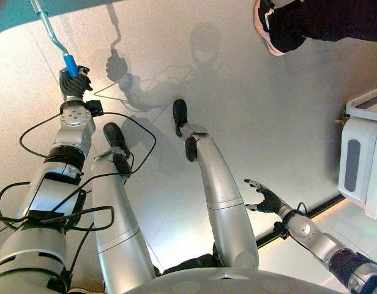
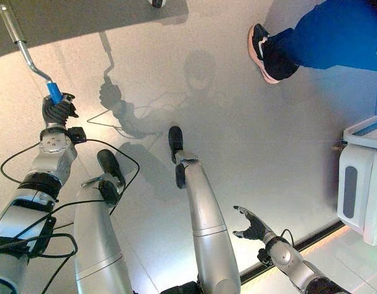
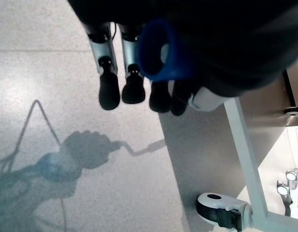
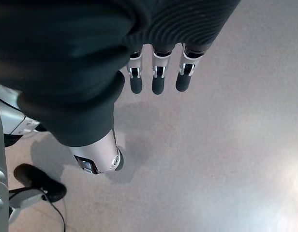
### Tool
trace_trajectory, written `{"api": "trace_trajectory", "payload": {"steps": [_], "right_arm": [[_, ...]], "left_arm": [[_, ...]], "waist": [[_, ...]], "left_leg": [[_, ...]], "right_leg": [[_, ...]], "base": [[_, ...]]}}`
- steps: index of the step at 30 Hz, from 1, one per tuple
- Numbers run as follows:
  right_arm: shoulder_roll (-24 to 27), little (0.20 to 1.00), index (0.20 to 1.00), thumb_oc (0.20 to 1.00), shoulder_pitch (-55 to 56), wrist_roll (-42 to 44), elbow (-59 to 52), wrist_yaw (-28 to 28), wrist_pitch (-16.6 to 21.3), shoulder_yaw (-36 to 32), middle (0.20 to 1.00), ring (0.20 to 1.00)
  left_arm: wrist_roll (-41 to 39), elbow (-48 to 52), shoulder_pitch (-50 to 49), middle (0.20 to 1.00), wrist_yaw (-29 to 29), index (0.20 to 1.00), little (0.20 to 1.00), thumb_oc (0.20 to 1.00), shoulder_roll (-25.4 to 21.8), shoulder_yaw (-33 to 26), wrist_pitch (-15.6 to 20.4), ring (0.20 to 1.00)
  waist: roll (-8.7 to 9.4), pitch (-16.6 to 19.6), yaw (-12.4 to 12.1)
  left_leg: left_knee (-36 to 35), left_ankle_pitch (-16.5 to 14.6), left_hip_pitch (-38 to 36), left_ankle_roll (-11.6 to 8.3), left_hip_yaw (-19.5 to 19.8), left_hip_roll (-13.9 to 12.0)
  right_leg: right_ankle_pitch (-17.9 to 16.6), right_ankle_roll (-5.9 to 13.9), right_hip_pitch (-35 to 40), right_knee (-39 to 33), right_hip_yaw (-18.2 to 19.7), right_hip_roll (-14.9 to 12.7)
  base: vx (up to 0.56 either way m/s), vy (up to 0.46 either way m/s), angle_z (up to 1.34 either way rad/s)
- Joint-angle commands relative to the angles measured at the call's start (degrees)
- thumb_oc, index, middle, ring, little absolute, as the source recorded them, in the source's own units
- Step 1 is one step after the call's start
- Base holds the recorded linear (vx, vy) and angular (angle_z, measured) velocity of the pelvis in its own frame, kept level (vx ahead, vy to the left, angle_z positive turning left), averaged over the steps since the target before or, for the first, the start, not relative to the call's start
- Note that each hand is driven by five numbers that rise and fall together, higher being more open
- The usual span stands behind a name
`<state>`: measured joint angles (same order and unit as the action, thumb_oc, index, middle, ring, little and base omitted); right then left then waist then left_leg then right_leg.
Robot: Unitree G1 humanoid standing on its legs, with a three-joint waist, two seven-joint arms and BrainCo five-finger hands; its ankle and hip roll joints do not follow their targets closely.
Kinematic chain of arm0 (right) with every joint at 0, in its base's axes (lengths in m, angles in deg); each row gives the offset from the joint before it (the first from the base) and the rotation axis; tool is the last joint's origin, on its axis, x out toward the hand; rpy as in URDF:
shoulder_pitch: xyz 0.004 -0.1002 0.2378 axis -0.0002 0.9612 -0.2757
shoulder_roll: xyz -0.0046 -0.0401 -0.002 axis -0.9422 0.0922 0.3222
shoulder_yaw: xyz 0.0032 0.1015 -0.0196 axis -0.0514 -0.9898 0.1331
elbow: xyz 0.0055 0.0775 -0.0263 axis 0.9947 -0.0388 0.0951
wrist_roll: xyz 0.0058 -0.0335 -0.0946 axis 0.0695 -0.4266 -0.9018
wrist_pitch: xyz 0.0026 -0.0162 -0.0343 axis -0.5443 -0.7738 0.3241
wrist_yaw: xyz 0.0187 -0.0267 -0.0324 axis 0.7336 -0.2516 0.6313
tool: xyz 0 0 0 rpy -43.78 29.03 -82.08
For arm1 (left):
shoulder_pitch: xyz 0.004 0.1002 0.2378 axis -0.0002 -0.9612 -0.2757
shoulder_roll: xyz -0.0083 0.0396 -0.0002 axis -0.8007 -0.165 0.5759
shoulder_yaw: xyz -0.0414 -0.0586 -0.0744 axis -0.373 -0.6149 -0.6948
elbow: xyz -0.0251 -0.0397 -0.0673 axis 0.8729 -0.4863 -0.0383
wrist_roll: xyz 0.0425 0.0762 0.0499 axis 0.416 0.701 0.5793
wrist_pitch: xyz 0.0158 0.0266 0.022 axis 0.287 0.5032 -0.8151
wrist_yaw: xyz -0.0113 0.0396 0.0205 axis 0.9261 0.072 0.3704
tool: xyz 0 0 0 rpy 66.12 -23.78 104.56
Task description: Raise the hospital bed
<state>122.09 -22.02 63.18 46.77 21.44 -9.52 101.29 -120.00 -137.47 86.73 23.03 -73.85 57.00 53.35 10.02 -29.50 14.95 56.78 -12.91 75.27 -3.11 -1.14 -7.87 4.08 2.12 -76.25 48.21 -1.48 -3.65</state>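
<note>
The bed's crank is a bent metal rod [image 1: 49, 27] that ends in a blue handle [image 1: 70, 64], at the upper left over the floor. My left hand [image 1: 74, 84] is shut on that handle from below. In the left wrist view the handle's blue end [image 3: 161, 50] sticks out of the curled fingers [image 3: 109, 92]. The rod runs up to the bed's edge [image 2: 84, 15] along the top left. At the lower right my right hand [image 1: 265, 197] hangs open above the floor and holds nothing, its fingers [image 4: 156, 79] straight.
A person's leg and shoe [image 1: 274, 27] stand at the upper right. A white unit [image 1: 360, 159] stands at the right edge. The bed's white frame leg with a caster wheel [image 3: 219, 215] is near the left hand.
</note>
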Motion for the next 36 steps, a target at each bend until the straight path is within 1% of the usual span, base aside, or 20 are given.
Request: {"api": "trace_trajectory", "payload": {"steps": [1, 2, 21, 27, 30, 33, 36], "right_arm": [[1.7, 1.000, 1.000, 1.000, 0.0, 1.4, -2.8, 0.4, 1.0, 3.2, 1.000, 1.000], [1.8, 1.000, 1.000, 1.000, 0.0, 1.3, -2.9, 0.4, 1.0, 3.1, 1.000, 1.000], [2.3, 1.000, 1.000, 1.000, 0.5, 1.5, -2.8, 0.6, 0.7, 3.3, 1.000, 1.000], [2.4, 1.000, 1.000, 1.000, 0.6, 1.6, -3.0, 1.2, 0.4, 3.2, 1.000, 1.000], [2.7, 1.000, 1.000, 1.000, 0.4, 1.8, -3.3, 1.7, 0.0, 3.2, 1.000, 1.000], [3.1, 1.000, 1.000, 1.000, 0.5, 1.9, -3.6, 1.8, -0.1, 3.2, 1.000, 1.000], [3.6, 1.000, 1.000, 1.000, 0.9, 1.9, -3.7, 2.1, -0.5, 3.0, 1.000, 1.000]], "left_arm": [[3.8, 0.0, -3.4, 0.225, 0.2, 0.225, 0.225, 0.225, -2.4, 2.9, -0.1, 0.225], [3.9, 0.1, -3.5, 1.000, 0.2, 1.000, 1.000, 1.000, -2.3, 2.9, -0.1, 1.000], [4.0, -0.5, -4.3, 1.000, -1.5, 1.000, 1.000, 1.000, -1.4, 3.8, -1.1, 1.000], [5.7, 0.1, -7.8, 1.000, -3.2, 1.000, 1.000, 1.000, -0.7, 4.1, -2.2, 1.000], [6.5, 0.0, -11.5, 1.000, -4.6, 1.000, 1.000, 1.000, 0.6, 3.4, -2.9, 1.000], [6.5, 0.1, -13.0, 1.000, -5.0, 1.000, 1.000, 1.000, 1.3, 3.0, -3.1, 1.000], [5.8, -0.4, -16.3, 1.000, -6.3, 1.000, 1.000, 1.000, 3.1, 2.2, -3.5, 1.000]], "waist": [[9.07, -0.3, -1.8], [8.99, -0.3, -1.9], [8.23, -0.3, -2.2], [7.92, -0.3, -2.7], [8.09, -0.3, -3.0], [8.19, -0.3, -3.1], [8.67, -0.3, -3.1]], "left_leg": [[4.0, 4.0, -2.1, -1.25, -0.9, 2.6], [3.9, 4.0, -2.1, -1.27, -0.9, 2.7], [2.7, 5.1, -2.0, -1.38, -0.7, 3.0], [2.2, 5.7, -2.1, -1.48, -0.3, 3.0], [1.8, 6.5, -2.0, -1.77, -0.1, 3.0], [1.4, 7.0, -2.0, -1.91, 0.0, 2.9], [0.6, 7.6, -2.3, -2.19, 0.2, 2.8]], "right_leg": [[-7.8, 5.99, -1.0, -3.6, 3.3, -2.9], [-7.8, 5.93, -1.1, -3.5, 3.3, -2.9], [-7.2, 5.35, -1.1, -2.1, 2.7, -3.5], [-6.8, 4.93, -1.0, -1.2, 2.5, -3.7], [-6.8, 4.66, -0.9, -0.6, 2.0, -3.8], [-6.8, 4.53, -0.8, -0.5, 1.7, -3.9], [-6.6, 4.18, -0.6, -0.2, 1.3, -4.2]], "base": [[0.00, 0.000, 0.00], [0.00, 0.000, 0.00], [0.00, -0.016, 0.02], [-0.01, -0.046, 0.03], [-0.03, -0.067, 0.09], [-0.03, -0.052, 0.05], [-0.04, -0.084, 0.07]]}}
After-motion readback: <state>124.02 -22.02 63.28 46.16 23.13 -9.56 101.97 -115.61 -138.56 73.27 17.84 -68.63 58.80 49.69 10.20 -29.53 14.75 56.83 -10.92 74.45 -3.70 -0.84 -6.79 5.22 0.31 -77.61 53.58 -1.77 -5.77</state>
